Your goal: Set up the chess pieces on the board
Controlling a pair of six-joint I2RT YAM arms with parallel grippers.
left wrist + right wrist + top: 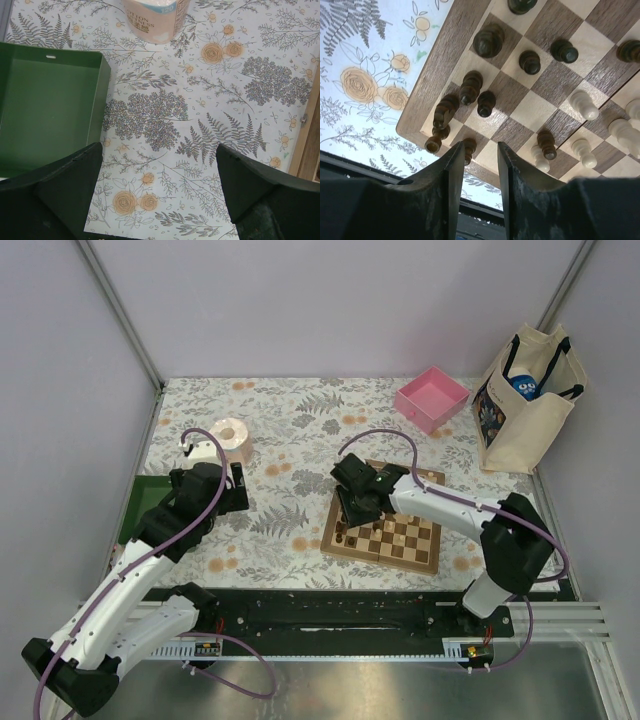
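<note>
The right tool (479, 150) is held narrowly apart and empty over a corner of the board (427, 100). Dark chess pieces (470, 89) are clustered just ahead of its tips. The left tool (159, 150), spread wide, is parked well away over the desk (225, 60).

paper roll (152, 20) | wrapper print, partly cut off: "…TTON" above "…TNESS" | nothing else readable but "120"
</note>
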